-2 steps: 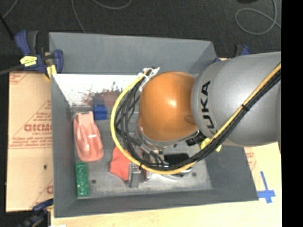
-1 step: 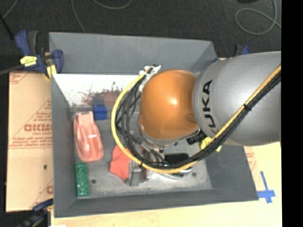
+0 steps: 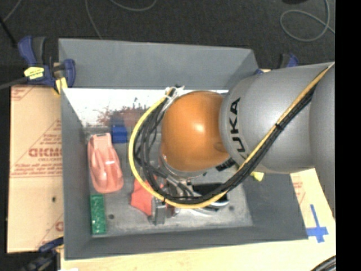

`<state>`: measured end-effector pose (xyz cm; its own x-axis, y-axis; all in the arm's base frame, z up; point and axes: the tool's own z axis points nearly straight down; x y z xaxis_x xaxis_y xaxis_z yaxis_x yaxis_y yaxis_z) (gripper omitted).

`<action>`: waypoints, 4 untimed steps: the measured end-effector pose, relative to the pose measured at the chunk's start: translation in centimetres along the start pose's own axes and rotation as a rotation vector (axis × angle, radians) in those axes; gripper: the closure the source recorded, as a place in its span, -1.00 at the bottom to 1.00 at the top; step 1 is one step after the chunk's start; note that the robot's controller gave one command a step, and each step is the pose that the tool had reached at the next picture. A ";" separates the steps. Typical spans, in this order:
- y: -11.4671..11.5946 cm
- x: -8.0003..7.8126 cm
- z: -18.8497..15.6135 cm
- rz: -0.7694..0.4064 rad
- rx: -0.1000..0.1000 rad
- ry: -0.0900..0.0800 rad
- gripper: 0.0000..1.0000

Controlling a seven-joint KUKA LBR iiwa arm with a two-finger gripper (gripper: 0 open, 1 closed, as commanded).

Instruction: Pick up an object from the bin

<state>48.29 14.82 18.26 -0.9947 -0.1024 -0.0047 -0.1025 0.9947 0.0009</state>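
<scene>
My gripper point(image 3: 159, 212) is low in the bin near the front wall, mostly hidden under the orange cover and its cables. A red angular piece point(image 3: 140, 200) lies right against its left side; whether it touches the piece I cannot tell. A pink moulded plastic object point(image 3: 105, 162) lies lengthwise further left. Just behind that pink object sits a small blue block point(image 3: 118, 133).
A green studded strip point(image 3: 98, 213) lies along the bin's front left corner. A black-and-white object point(image 3: 219, 205) peeks out under the arm on the right, and a small yellow bit point(image 3: 258, 176) shows beside the arm. The arm covers the bin's middle and right.
</scene>
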 end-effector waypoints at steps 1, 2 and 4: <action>0.2 -0.1 3.2 0.043 0.000 0.003 -1.00; -1.0 -0.5 4.7 0.226 0.000 0.003 -1.00; -5.4 -3.8 11.2 -0.092 -0.002 -0.002 1.00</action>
<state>52.63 9.88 7.10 -0.9811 -0.1932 -0.0071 -0.1932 0.9812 0.0021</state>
